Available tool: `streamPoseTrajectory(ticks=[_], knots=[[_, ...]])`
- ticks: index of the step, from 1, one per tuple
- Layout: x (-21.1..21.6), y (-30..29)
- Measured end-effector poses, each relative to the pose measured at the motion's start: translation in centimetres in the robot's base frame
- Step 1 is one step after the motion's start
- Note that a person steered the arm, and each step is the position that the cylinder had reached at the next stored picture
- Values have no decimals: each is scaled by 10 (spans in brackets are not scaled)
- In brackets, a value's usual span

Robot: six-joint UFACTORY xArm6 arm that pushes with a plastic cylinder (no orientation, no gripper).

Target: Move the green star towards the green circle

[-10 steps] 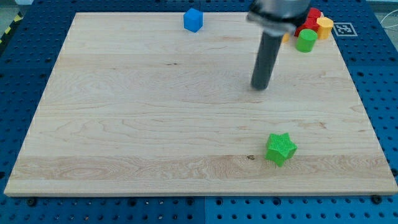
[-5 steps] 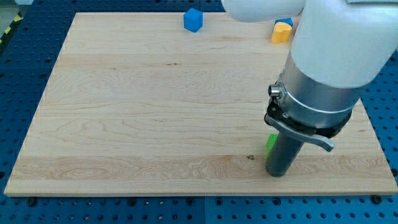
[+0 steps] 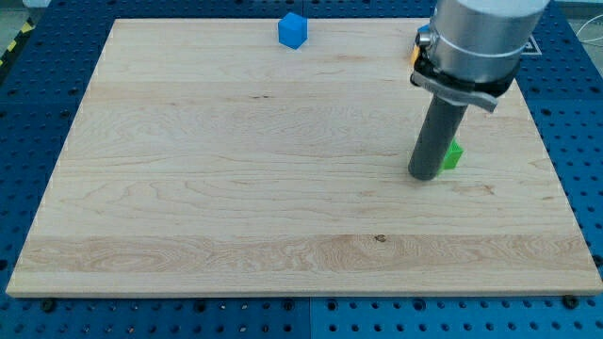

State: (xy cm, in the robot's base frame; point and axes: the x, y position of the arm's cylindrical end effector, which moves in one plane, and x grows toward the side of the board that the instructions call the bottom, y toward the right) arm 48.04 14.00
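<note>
My tip [image 3: 425,175] rests on the wooden board [image 3: 236,169] at the view's right, about mid-height. The green star [image 3: 454,155] shows only as a small green edge just right of the rod, touching it; most of it is hidden behind the rod. The green circle is hidden behind the arm's body near the view's top right corner. A sliver of a yellow block [image 3: 415,53] shows at the arm's left edge.
A blue cube [image 3: 293,30] sits near the board's top edge, left of the arm. The arm's large grey body [image 3: 476,42] covers the board's top right corner and the blocks grouped there.
The tip has moved from the bottom right up the board towards the view's top, and the green star has moved up with it.
</note>
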Motion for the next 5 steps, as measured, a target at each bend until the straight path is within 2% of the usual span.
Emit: streamPoseTrajectory(ticks=[2,5], knots=[[2,50],[-65,62]])
